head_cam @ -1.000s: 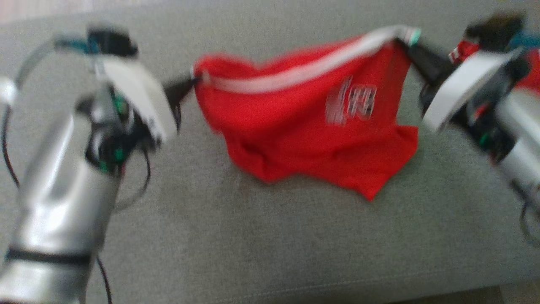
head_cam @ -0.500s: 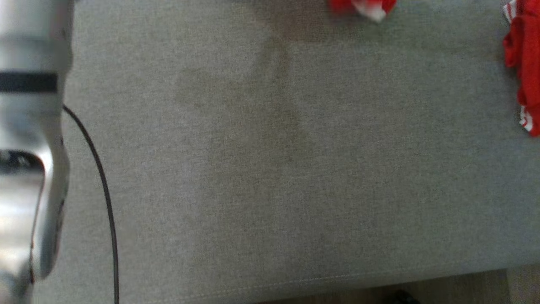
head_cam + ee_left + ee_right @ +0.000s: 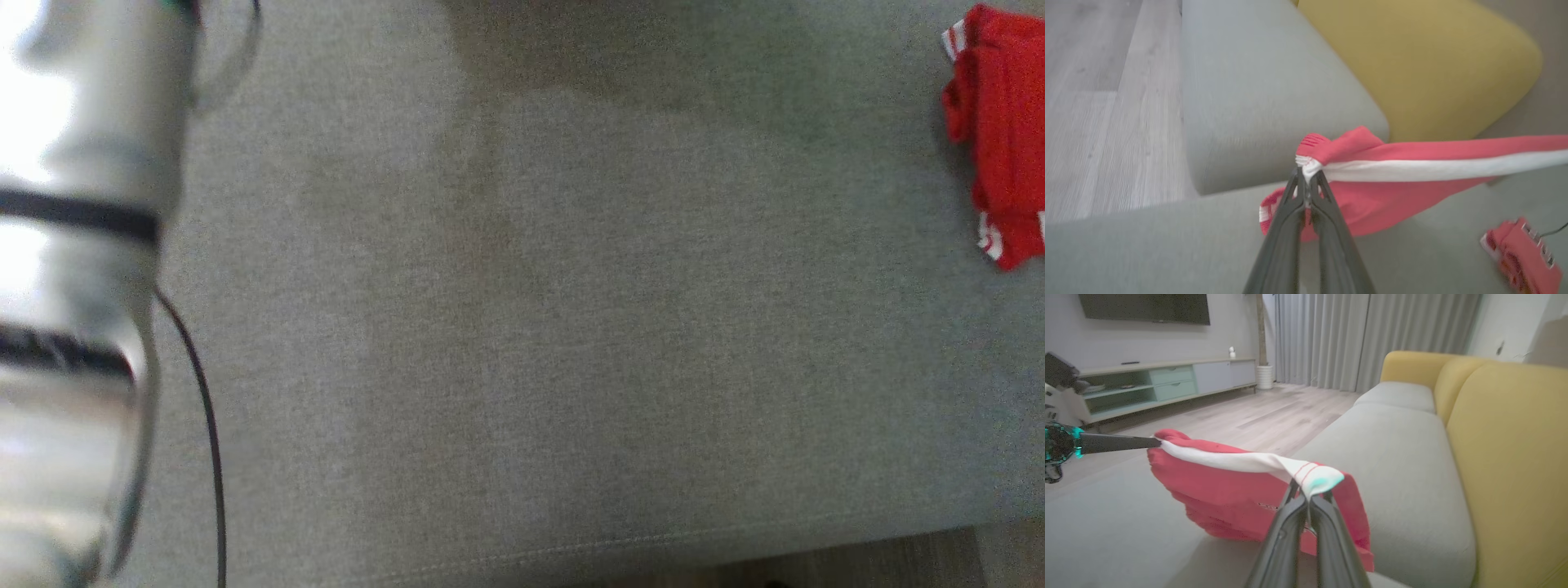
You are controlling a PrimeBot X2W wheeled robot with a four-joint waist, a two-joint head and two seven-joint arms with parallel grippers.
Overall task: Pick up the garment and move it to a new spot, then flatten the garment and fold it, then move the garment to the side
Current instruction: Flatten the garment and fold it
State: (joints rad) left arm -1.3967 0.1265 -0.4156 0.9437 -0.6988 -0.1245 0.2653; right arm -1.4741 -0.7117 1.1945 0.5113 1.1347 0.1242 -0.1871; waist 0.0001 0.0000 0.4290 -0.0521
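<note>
The garment (image 3: 1392, 192) is red with a white waistband and hangs stretched in the air over the grey sofa seat (image 3: 531, 327). My left gripper (image 3: 1306, 183) is shut on one bunched end of the white band. My right gripper (image 3: 1308, 494) is shut on the other end, where the band has thin red lines and a teal tag. In the right wrist view the garment (image 3: 1229, 486) sags below the band, and the left gripper (image 3: 1153, 442) holds its far corner. In the head view my pale left forearm (image 3: 73, 286) runs along the left edge.
A second red cloth with white stripes (image 3: 1000, 163) lies crumpled at the seat's right edge. Yellow back cushions (image 3: 1506, 457) stand behind the seat. A black cable (image 3: 204, 425) hangs from the left arm. Wooden floor (image 3: 1094, 102) and a low TV unit (image 3: 1167, 384) lie beyond the sofa.
The head camera has shifted. A second ago the garment hung between both grippers in the head view; now it and the grippers have passed beyond that view's top edge.
</note>
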